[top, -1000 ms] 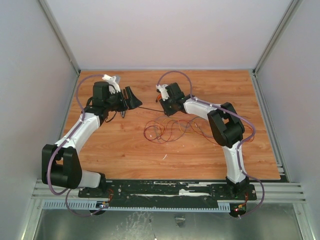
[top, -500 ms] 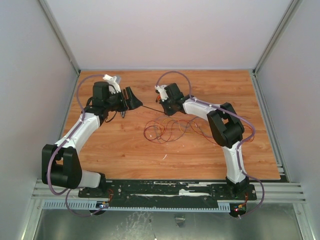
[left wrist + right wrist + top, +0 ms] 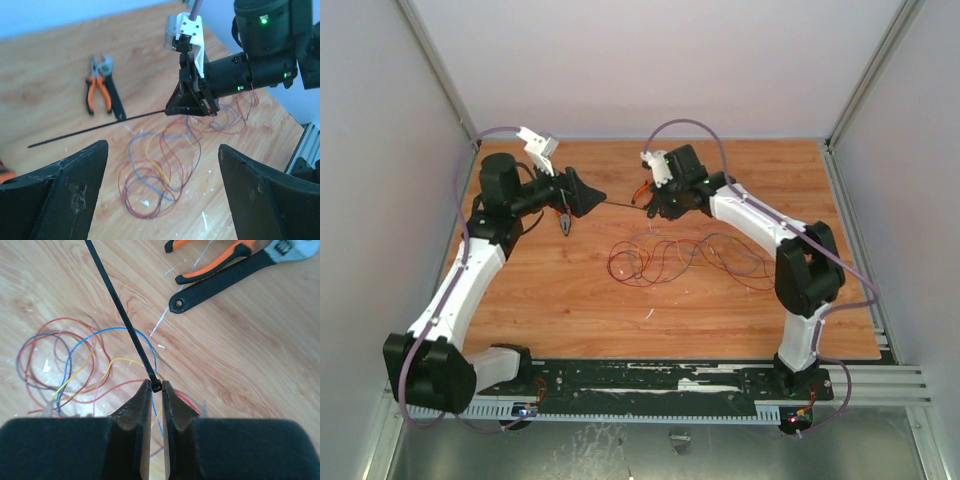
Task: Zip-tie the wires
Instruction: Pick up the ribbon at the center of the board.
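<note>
right gripper (image 3: 156,386) pinching thin black zip tie (image 3: 122,315), left gripper (image 3: 162,147) spread wide, empty, looped wires (image 3: 665,258)

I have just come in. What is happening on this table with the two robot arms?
The right gripper is shut on one end of the thin black plastic zip tie and holds it out toward the left gripper, which is open and holds nothing. The loose tangle of thin red, orange and blue wires lies on the wooden table below, not yet tied.
</note>
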Action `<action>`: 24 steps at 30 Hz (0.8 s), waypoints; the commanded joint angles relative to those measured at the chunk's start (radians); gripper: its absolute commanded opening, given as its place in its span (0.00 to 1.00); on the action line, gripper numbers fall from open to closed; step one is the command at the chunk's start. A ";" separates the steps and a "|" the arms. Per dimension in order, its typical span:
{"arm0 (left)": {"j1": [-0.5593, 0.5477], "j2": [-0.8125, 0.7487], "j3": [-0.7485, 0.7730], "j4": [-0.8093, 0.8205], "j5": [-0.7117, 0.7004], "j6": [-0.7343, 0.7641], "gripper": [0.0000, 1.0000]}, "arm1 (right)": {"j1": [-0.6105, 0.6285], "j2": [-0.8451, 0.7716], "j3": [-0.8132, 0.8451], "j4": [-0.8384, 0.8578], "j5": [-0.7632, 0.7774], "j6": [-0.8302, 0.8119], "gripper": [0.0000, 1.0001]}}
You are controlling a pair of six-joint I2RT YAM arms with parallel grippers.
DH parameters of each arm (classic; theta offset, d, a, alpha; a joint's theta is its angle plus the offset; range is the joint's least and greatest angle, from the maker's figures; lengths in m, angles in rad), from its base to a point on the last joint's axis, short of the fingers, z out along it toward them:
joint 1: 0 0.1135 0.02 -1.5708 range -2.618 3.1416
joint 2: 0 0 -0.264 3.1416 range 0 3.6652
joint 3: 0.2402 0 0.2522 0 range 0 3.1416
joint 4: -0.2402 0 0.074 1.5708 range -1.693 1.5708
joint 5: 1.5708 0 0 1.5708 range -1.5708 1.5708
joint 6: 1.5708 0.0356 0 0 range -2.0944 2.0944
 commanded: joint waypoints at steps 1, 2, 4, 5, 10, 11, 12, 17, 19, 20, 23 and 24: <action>-0.020 -0.074 -0.019 0.204 0.096 0.087 0.96 | -0.031 -0.107 0.051 -0.169 -0.059 0.034 0.00; -0.032 -0.088 -0.036 0.254 0.111 0.112 0.96 | -0.038 -0.121 0.058 -0.201 -0.061 0.042 0.00; -0.078 -0.111 -0.081 0.373 0.114 0.188 0.96 | -0.053 -0.150 0.065 -0.262 -0.083 0.051 0.00; -0.112 -0.121 -0.103 0.422 0.111 0.242 0.98 | -0.061 -0.168 0.063 -0.283 -0.097 0.058 0.00; -0.289 -0.077 -0.070 0.462 0.100 0.426 0.98 | -0.086 -0.274 0.051 -0.392 -0.123 0.062 0.00; -0.323 -0.060 -0.047 0.424 0.095 0.470 0.98 | -0.089 -0.292 0.053 -0.422 -0.114 0.060 0.00; -0.357 -0.046 -0.030 0.390 0.079 0.520 0.98 | -0.091 -0.306 0.056 -0.452 -0.107 0.056 0.00; -0.515 0.006 -0.006 0.293 -0.021 0.695 0.94 | -0.095 -0.388 0.030 -0.565 -0.088 0.056 0.00; -0.555 0.029 -0.003 0.261 -0.064 0.731 0.93 | -0.095 -0.426 0.005 -0.581 -0.097 0.065 0.05; -0.572 0.039 -0.003 0.246 -0.091 0.761 0.92 | -0.094 -0.446 -0.009 -0.585 -0.104 0.071 0.06; -0.614 0.061 -0.012 0.223 -0.158 0.806 0.90 | -0.095 -0.494 -0.046 -0.597 -0.132 0.095 0.07; -0.621 0.068 -0.014 0.219 -0.172 0.814 0.89 | -0.094 -0.503 -0.056 -0.600 -0.139 0.101 0.07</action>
